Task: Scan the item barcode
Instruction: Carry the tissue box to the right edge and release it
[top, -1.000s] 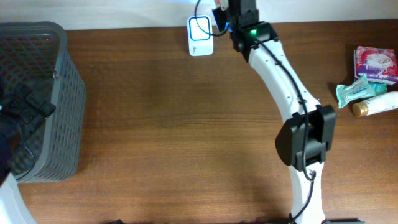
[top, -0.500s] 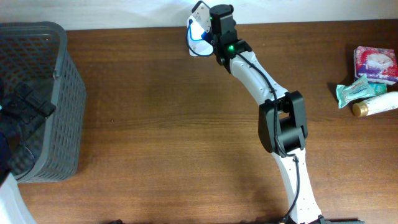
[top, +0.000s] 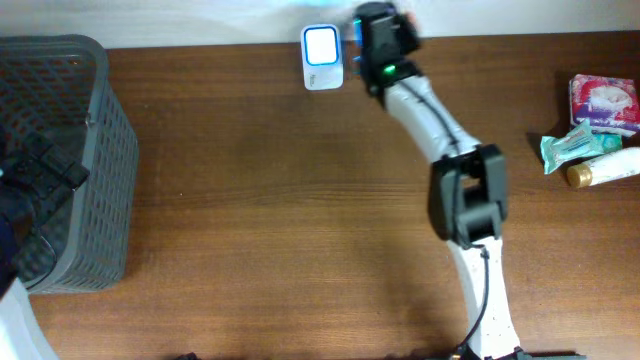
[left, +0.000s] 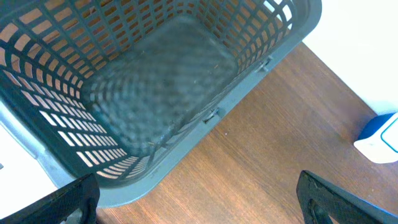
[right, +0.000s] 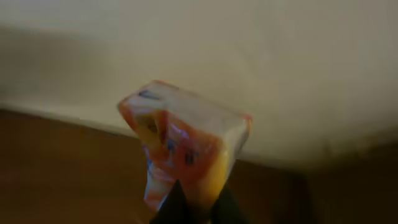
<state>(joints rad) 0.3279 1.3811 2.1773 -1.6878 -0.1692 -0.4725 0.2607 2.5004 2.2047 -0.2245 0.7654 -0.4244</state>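
one blurred packet (right: 186, 146) pinched in right tool (right: 199, 204)

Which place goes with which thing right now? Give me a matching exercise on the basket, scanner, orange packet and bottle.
Things:
1. grey basket
2. white scanner
3. orange packet
4. white bottle

Places:
A. right edge of the table
B. gripped in the right gripper
C. left end of the table
D. far edge of the table, near the middle

Pairs: 1-C, 2-D, 3-B, 4-A

Pinched in right hand (right: 198, 200): orange packet (right: 183, 146) (blurred).
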